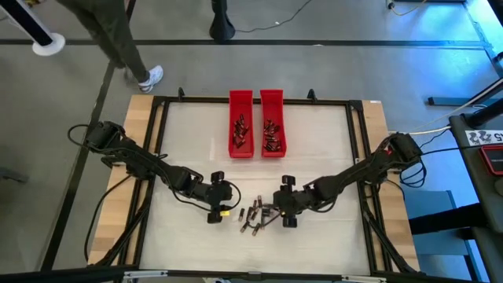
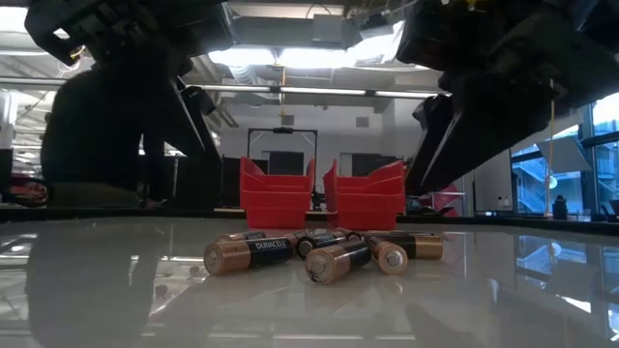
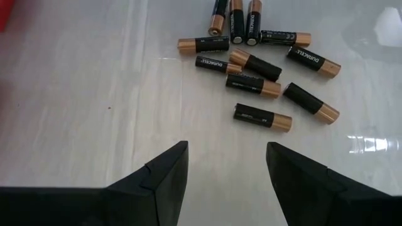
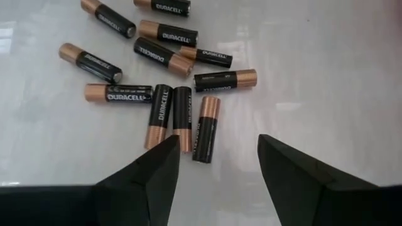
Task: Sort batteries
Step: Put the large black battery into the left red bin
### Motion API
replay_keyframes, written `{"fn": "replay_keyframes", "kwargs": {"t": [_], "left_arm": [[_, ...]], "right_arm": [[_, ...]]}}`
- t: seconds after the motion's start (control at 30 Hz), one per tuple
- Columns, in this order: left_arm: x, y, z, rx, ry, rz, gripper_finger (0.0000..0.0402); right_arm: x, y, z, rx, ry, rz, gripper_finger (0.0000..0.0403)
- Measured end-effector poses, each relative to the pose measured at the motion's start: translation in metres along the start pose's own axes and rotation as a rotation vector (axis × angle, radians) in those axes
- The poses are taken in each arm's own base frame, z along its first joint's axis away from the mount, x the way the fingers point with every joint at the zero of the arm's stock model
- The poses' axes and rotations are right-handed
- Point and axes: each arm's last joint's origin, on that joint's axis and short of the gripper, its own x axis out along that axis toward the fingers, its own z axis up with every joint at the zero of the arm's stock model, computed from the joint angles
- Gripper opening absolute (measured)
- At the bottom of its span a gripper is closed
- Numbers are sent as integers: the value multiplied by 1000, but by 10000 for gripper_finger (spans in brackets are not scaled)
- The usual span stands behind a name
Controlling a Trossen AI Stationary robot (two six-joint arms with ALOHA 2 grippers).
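The batteries (image 1: 255,215), loose near the desk's front edge between the wide, empty left pincer (image 3: 226,169) and right pincer (image 4: 217,163), look small, rigid, smooth and roll-prone, so pinching one across its mid-body seems safest.

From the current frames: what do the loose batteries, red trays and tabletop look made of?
Batteries: likely metal cans in a glossy black printed wrap with a copper-coloured band; light glints off them.
Red trays: apparently moulded plastic, uniform red, stepped front lips in the low view.
Tabletop: white, smooth and glossy, mirroring lights and batteries; laminate or coated board, can't tell which.
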Motion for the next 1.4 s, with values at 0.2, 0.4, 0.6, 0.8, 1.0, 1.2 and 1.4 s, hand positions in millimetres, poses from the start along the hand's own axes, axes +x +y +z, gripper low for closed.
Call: {"fn": "replay_keyframes", "kwargs": {"t": [0.2,0.4,0.6,0.8,1.0,1.2,1.4], "left_arm": [[0,0,0,0,0,0,203],[0,0,0,0,0,0,203],[0,0,0,0,0,0,203],[0,0,0,-2,-2,-1,203],[0,0,0,-1,-1,0,203],[0,0,0,-1,0,0,203],[0,0,0,0,1,0,203]], "right_arm": [[10,0,-5,-8,24,-29,215],[18,4,-1,8,-30,-11,215],[18,3,2,55,-78,-50,198],[27,4,-1,72,-66,-56,149],[36,6,-6,71,-43,-48,134],[36,6,-6,95,-43,-44,134],[44,6,-11,90,-16,-52,134]]}}
